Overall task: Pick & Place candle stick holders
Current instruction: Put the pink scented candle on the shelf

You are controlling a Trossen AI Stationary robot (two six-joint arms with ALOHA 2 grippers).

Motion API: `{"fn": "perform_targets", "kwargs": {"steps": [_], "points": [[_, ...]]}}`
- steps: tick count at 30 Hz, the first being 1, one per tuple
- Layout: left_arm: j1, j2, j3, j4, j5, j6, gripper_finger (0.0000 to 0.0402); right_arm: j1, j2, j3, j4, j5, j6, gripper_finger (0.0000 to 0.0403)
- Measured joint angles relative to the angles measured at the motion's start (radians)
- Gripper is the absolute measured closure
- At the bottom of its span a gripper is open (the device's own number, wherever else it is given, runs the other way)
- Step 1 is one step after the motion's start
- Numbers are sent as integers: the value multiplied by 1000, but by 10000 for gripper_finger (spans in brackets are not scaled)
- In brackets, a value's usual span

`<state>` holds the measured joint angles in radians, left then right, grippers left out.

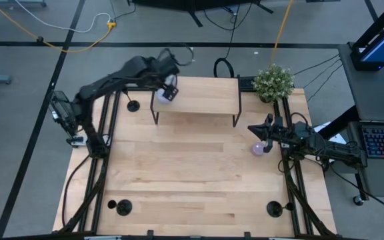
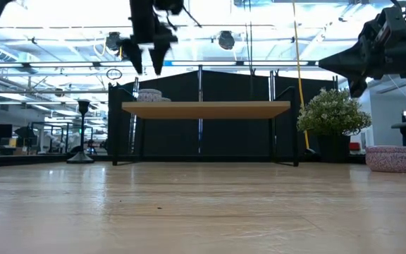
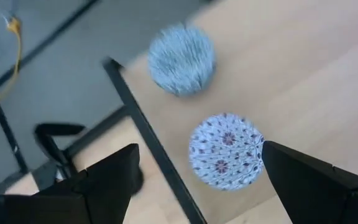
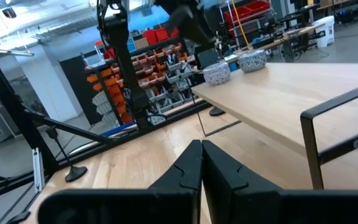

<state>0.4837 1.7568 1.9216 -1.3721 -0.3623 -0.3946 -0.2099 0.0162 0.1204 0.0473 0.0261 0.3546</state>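
Three black candle stick holders stand on their disc bases on the table: one at the far left (image 1: 133,105), also in the low view (image 2: 82,134), one at the near left (image 1: 122,208) and one at the near right (image 1: 274,209). My left gripper (image 1: 169,92) hangs open above the left end of the wooden shelf (image 1: 199,99), its fingers pointing down over two round patterned pots (image 3: 225,151) (image 3: 181,59) without touching them. My right gripper (image 1: 267,130) is shut and empty (image 4: 202,163) at the table's right side, above and beside a pink patterned pot (image 1: 259,148).
The black-legged shelf spans the table's far middle. A potted plant (image 1: 273,81) stands at the far right corner. The far-left holder shows on the table beside the shelf leg in the left wrist view (image 3: 55,134). Bare wood lies across the table's middle (image 1: 192,173).
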Motion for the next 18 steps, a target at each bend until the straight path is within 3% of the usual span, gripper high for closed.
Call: {"fn": "perform_targets", "kwargs": {"steps": [3,7,13,18], "points": [[-7,-82,0,88,4,8,55,0,0,0,37,-1,11,403],[-23,-187,0,173,85,14,55,0,0,0,98,-3,157,403],[-72,-293,1,124,166,-92,55,0,0,0,149,-3,358,403],[-192,-320,1,96,212,-128,55,0,0,0,219,-2,429,403]]}}
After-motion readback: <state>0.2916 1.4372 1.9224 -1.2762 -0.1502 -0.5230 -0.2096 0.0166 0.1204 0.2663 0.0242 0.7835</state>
